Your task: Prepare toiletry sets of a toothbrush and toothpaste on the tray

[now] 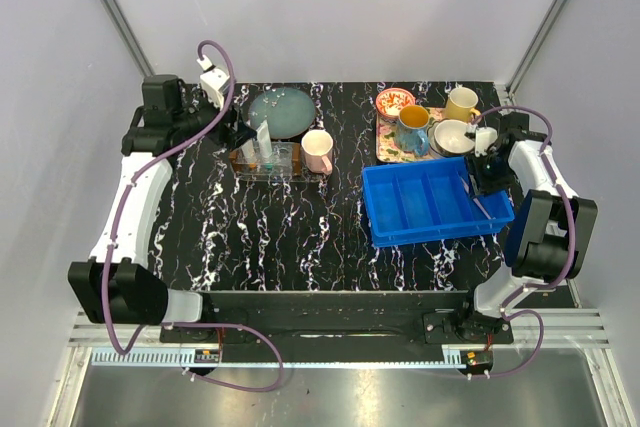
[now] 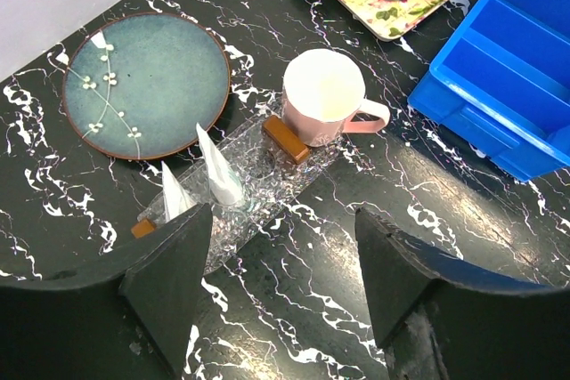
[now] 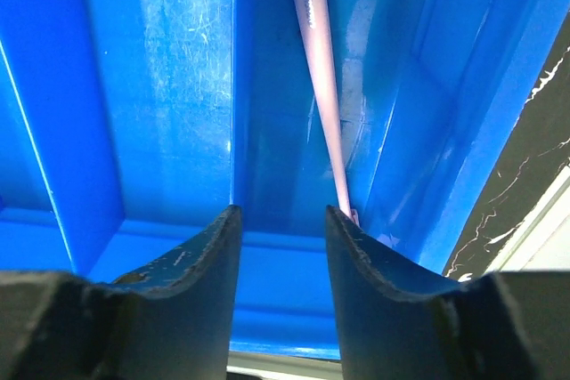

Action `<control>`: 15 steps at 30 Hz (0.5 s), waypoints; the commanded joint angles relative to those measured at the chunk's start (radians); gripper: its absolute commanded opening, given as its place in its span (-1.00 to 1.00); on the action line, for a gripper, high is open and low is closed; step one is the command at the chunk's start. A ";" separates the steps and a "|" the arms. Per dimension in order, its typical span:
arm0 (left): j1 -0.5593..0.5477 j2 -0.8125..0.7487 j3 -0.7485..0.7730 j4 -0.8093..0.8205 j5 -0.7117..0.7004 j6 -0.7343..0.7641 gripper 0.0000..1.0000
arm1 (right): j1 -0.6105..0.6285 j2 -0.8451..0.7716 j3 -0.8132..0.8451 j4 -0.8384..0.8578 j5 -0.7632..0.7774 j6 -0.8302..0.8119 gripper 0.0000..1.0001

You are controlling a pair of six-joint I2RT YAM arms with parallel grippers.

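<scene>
I find the slim pale-pink toothbrush (image 3: 316, 33) lying lengthwise along the blue plastic bin's (image 3: 151, 86) rightmost compartment, its near end just beside my right gripper (image 3: 280, 215). That gripper's jaws stand parted, holding nothing. The left gripper (image 2: 283, 220) gapes wide, empty.

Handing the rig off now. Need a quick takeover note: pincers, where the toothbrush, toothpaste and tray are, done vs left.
Left pincer: open, empty, hovering over the clear tray.
Right pincer: open, empty, lowered into the blue bin.
Toothbrush: lies loose in the bin's right-hand compartment, one end by a fingertip, not gripped.
Toothpaste tubes: two, white, standing upright in the tray; a pink mug sits at the tray's brown end.
Done: both tubes are on the tray.
Left: grasp the toothbrush and carry it over to the tray.
</scene>
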 commanded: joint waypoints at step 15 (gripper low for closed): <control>-0.003 0.239 0.384 -0.141 -0.053 -0.008 0.42 | -0.004 -0.002 0.013 -0.011 0.017 -0.079 -0.05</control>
